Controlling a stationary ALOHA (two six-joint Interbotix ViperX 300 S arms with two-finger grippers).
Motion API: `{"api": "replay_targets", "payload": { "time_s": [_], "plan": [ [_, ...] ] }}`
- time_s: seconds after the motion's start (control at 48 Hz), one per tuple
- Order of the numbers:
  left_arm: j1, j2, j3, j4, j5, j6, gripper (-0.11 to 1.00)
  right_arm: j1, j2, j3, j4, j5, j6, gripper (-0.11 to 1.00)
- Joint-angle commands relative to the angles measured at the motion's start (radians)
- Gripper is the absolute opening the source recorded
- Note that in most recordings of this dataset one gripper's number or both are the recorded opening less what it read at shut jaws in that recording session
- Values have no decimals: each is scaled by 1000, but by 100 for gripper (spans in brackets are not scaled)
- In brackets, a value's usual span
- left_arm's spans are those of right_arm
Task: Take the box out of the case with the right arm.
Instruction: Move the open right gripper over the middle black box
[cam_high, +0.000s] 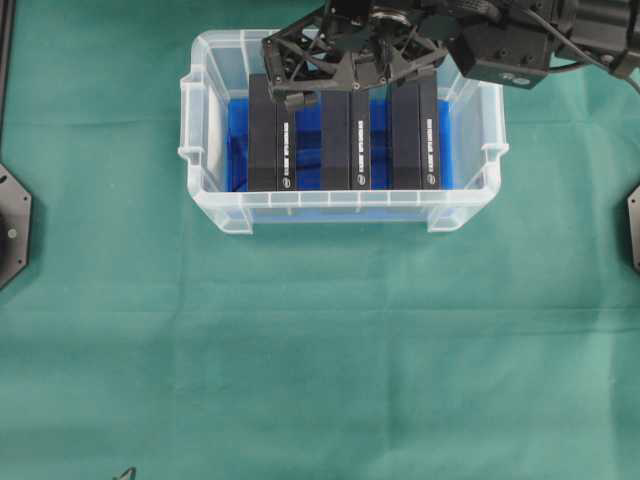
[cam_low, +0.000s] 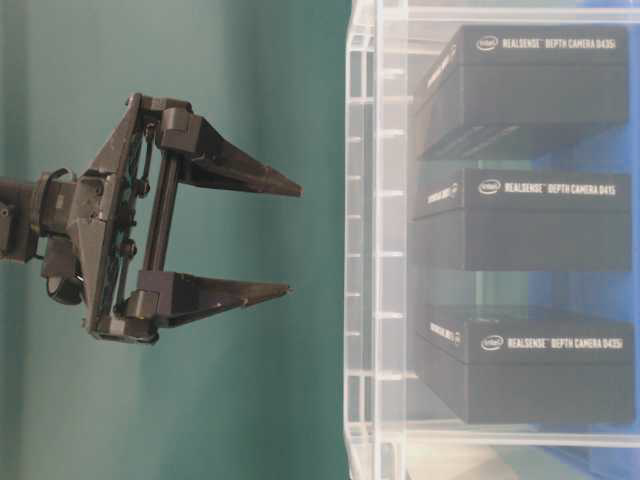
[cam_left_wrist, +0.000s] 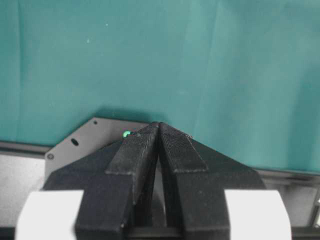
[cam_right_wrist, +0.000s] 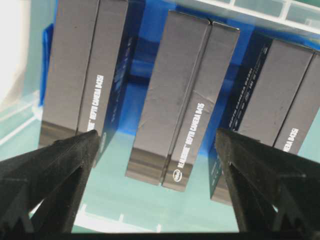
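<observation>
Three dark boxes standing side by side in the clear case (cam_high: 215, 215) on the green tabletop (cam_high: 320, 350); middle box (cam_right_wrist: 182, 100) below wide-spread right fingers (cam_right_wrist: 55, 160). Left fingers (cam_left_wrist: 142, 150) pressed together.

Clear rimmed case (cam_high: 345, 205) with blue lining on green bench (cam_high: 320, 350), three black boxes standing side by side inside, middle box (cam_high: 347, 140) beneath wide-spread right gripper (cam_high: 350, 85)

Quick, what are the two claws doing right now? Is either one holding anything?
Left gripper: jaws closed, holding nothing.
Right gripper: jaws wide open, empty, above the middle box in the case.
</observation>
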Motion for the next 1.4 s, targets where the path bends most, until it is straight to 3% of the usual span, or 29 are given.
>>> {"api": "replay_targets", "payload": {
  "time_s": [0.0,1.376],
  "plan": [
    [-3,3,-21,3,-2,0,0,0,-18,-21,3,-3,-2,95],
    [-3,3,-20,3,-2,-2,0,2,-15,-21,26,25,-5,95]
  ]
}}
